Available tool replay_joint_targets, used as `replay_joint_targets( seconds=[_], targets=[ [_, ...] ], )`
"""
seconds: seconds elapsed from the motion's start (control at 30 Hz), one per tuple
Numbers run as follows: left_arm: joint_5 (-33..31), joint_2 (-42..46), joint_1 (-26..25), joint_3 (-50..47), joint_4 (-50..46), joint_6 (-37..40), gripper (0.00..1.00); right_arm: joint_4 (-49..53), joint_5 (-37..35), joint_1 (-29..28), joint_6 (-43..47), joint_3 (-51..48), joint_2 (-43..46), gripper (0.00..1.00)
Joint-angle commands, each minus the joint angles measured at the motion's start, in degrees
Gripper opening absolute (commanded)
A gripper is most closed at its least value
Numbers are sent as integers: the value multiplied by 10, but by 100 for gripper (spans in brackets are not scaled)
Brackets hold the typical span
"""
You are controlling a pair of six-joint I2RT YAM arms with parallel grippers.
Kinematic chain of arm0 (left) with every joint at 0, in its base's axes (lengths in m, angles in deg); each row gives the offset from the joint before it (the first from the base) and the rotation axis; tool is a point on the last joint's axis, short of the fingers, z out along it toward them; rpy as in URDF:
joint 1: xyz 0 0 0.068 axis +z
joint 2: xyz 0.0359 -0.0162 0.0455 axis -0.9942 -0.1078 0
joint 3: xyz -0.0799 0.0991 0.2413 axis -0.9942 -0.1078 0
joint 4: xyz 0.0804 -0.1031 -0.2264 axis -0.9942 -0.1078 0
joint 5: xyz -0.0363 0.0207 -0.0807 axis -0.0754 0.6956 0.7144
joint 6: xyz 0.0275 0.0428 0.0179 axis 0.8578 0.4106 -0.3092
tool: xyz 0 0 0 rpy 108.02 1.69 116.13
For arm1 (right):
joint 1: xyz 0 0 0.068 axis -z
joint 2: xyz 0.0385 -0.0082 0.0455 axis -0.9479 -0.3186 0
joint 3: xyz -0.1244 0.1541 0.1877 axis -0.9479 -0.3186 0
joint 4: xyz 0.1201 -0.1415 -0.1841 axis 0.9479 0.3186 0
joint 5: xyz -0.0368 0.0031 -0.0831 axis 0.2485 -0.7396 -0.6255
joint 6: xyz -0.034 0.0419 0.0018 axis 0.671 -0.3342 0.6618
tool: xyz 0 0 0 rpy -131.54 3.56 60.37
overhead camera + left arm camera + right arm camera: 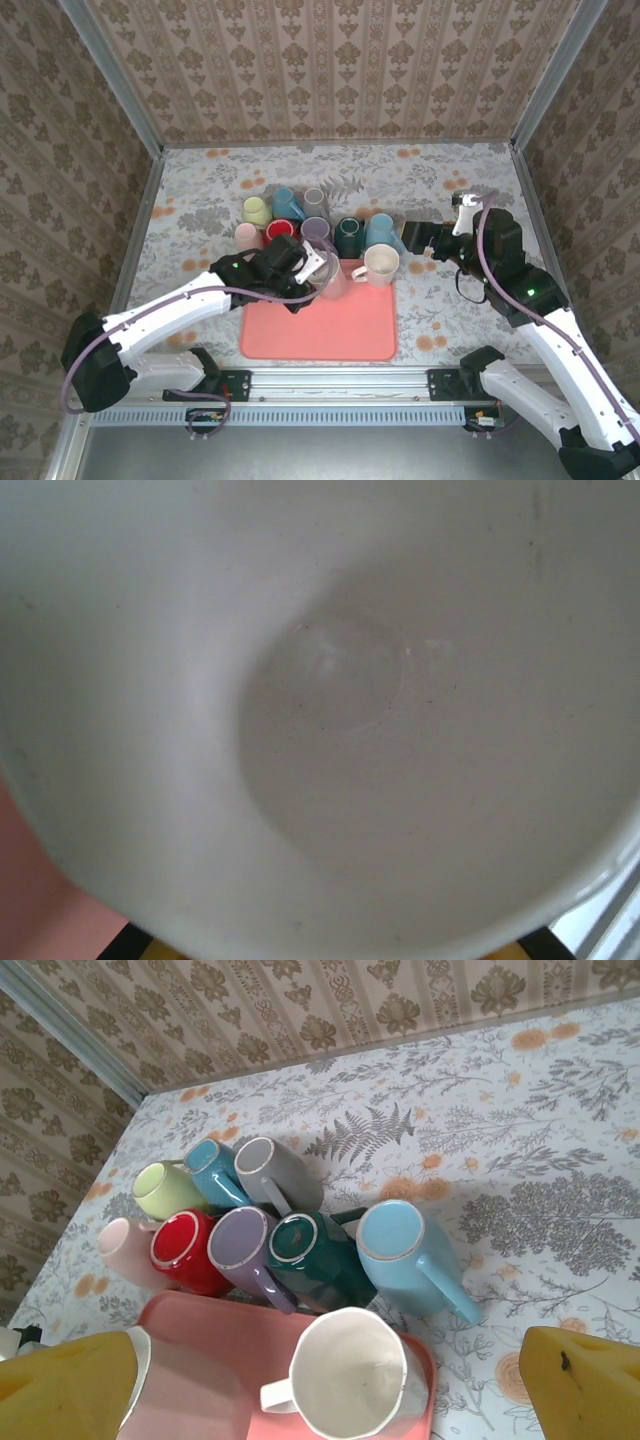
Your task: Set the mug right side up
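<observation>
We grip the mug (335, 282) in our clenched left gripper (318, 266) over the middle of the far edge of the tray (350, 340), its mouth facing back toward that wrist; the right gripper (422, 240) gapes idle right of the tray.

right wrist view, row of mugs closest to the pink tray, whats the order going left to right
pink mug → red mug → lilac mug → dark teal mug → light blue mug

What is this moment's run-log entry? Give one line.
left tool: shut on mug at pink tray | right tool: open, empty | cream mug: upright on tray
</observation>
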Motion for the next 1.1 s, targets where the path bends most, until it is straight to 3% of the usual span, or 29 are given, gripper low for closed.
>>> replay_joint_targets(
  seconds=[0.0,0.6,1.07],
  targets=[
    [-32,0,-14,9,43,1,0,32,-25,-2,32,-10,12,98],
    [-62,-45,9,5,51,-3,0,44,-9,-2,59,2,27,97],
    [-35,-138,17,50,75,7,0,50,-7,-2,62,6,23,96]
  ],
)
